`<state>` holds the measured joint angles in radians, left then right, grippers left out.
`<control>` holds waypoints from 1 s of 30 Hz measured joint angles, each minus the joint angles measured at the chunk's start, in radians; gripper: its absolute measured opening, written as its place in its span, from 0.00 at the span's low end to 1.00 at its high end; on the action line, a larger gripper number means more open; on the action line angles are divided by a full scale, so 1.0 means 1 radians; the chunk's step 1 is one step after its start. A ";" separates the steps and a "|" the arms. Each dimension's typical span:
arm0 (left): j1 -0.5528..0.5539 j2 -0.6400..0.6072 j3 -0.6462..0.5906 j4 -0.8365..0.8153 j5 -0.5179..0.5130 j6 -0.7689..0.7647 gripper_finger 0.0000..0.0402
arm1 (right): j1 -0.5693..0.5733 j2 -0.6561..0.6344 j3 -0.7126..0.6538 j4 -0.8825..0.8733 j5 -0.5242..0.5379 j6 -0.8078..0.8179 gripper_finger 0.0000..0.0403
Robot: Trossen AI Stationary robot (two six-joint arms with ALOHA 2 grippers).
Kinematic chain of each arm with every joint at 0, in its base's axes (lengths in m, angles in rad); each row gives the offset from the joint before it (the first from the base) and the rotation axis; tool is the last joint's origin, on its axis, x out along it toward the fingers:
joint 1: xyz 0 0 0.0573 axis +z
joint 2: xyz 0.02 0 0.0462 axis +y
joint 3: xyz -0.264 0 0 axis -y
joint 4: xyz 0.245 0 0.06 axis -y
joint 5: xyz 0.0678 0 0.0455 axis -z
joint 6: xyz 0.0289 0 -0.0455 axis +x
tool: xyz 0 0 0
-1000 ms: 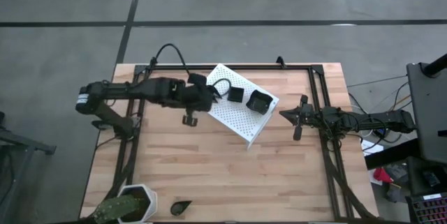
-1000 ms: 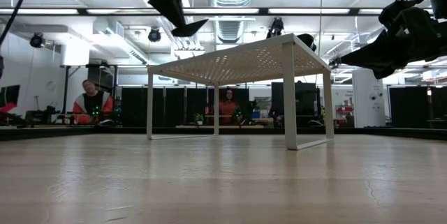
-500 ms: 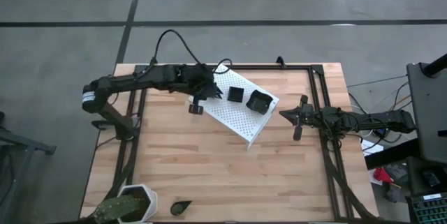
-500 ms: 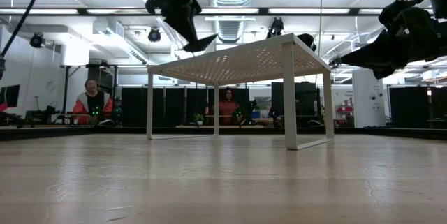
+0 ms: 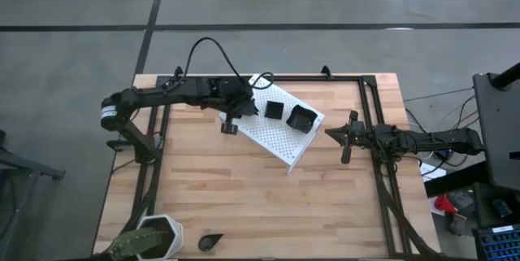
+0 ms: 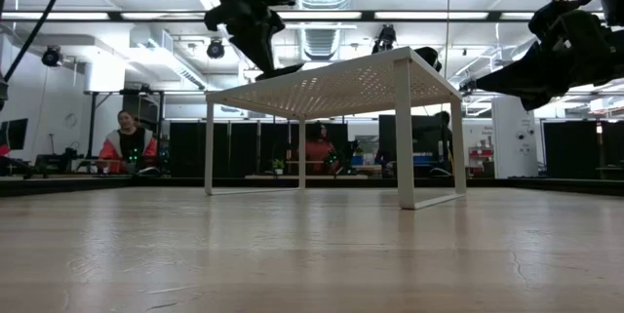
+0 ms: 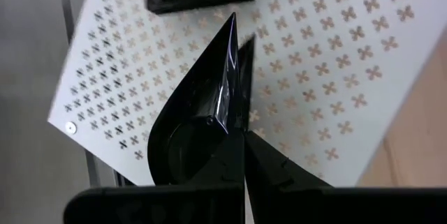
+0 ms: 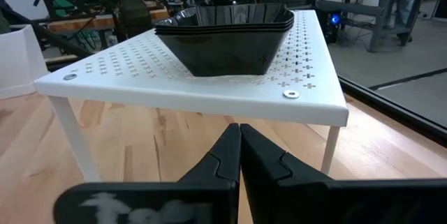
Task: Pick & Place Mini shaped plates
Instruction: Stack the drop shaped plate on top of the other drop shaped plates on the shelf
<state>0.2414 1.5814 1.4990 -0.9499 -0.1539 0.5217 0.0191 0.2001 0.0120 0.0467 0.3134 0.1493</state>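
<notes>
Now, from above, the left gripper [image 5: 240, 111] has shifted slightly over the left end of the white metal rack with little cross-shaped holes [image 5: 286, 149]. That means its dish is almost at the drop spot. Two black dishes already sit on the rack: a small flat square plate [image 5: 275, 110] and a bigger wavy-rimmed square plate [image 5: 302, 118]. One more black leaf-shaped plate [image 5: 210, 241] lies on the wooden table [image 5: 260, 204], near the front edge, just beside the white six-sided plant pot [image 5: 161, 233]. The right gripper [image 5: 344, 136] waits near the rack's right side, holding nothing.

From table height, the left gripper [image 6: 255, 22] has come lower, and the tip of its dish now looks very near the rack top [image 6: 341, 84].

In the left wrist view, the left fingers [image 7: 269, 172] are pinched tight on the rim of a shiny black teardrop plate [image 7: 199, 130], held on its edge just above the rack [image 7: 335, 70].

In the right wrist view, the right fingers [image 8: 264, 162] are pressed together with nothing between them, pointing at the rack [image 8: 126, 70] and the wavy plates [image 8: 223, 35], which look like a small stack.

I can read no words or labels anywhere.
</notes>
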 joint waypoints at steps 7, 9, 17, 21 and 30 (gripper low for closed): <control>0.004 0.000 -0.001 -0.017 -0.019 -0.010 0.00 | 0.000 0.000 0.000 0.000 0.000 0.000 0.02; 0.003 0.000 -0.001 -0.017 -0.027 -0.010 0.00 | 0.000 0.000 0.000 0.000 0.000 0.000 0.02; 0.003 0.000 -0.001 -0.011 -0.002 -0.008 0.00 | 0.000 0.000 0.000 0.000 0.000 0.000 0.02; 0.003 0.000 -0.002 -0.001 0.007 0.005 0.01 | 0.000 0.000 0.000 0.000 0.000 0.000 0.02; 0.001 -0.001 -0.008 -0.008 -0.008 0.003 0.17 | 0.000 0.000 0.000 0.000 0.000 0.000 0.02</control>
<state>0.2422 1.5806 1.4914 -0.9578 -0.1618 0.5243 0.0189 0.1997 0.0120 0.0467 0.3138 0.1493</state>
